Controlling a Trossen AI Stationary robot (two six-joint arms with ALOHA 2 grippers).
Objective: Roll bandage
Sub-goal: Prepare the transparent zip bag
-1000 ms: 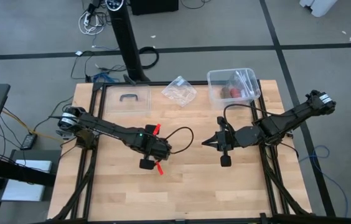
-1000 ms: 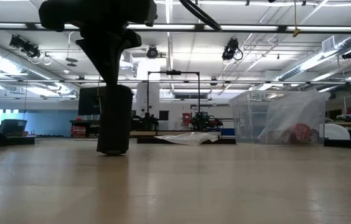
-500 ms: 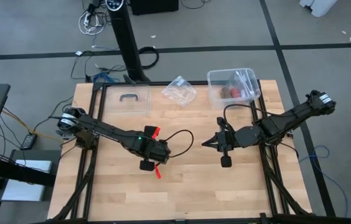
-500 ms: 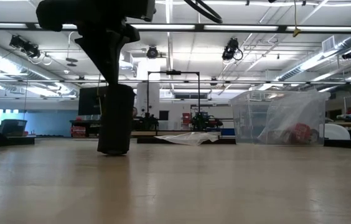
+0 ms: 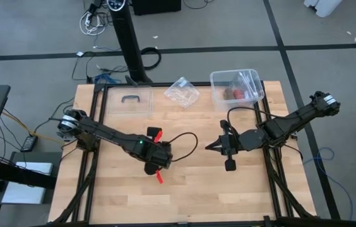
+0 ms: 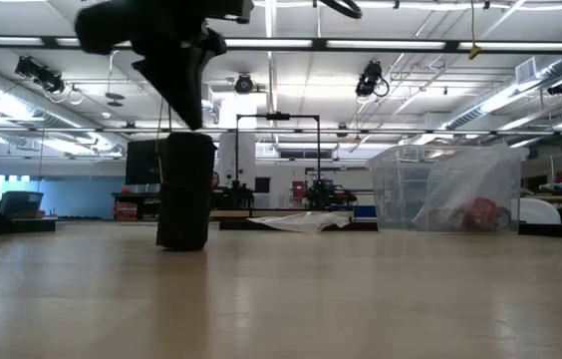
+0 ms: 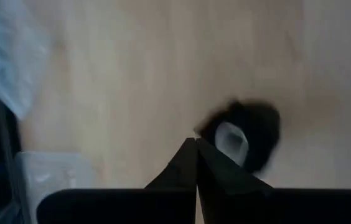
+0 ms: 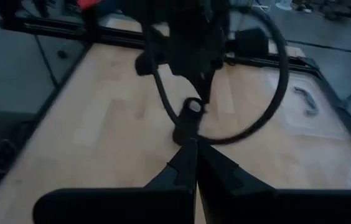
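Note:
The black bandage [image 6: 183, 189] is rolled up and stands on its end on the table, with a pale core [image 7: 231, 138] showing at its top. It also shows in the right wrist view [image 8: 188, 124]. In the high view my left arm hides it. My left gripper [image 6: 192, 122] is shut and hovers just above the roll's top; in the high view it is mid-table [image 5: 156, 157]. Its shut tips [image 7: 195, 142] stand beside the roll's rim. My right gripper [image 5: 208, 146] is shut and empty, slanting down, pointing at the roll from the table's right.
A clear plastic box [image 5: 236, 87] with a red thing inside stands at the far right. A crumpled clear wrapper [image 5: 182, 91] and a clear lid with a handle [image 5: 129, 101] lie along the far edge. A black cable loop [image 5: 183, 140] hangs off my left arm.
My left gripper has barely moved above the roll's top. The roll has stayed standing where it was.

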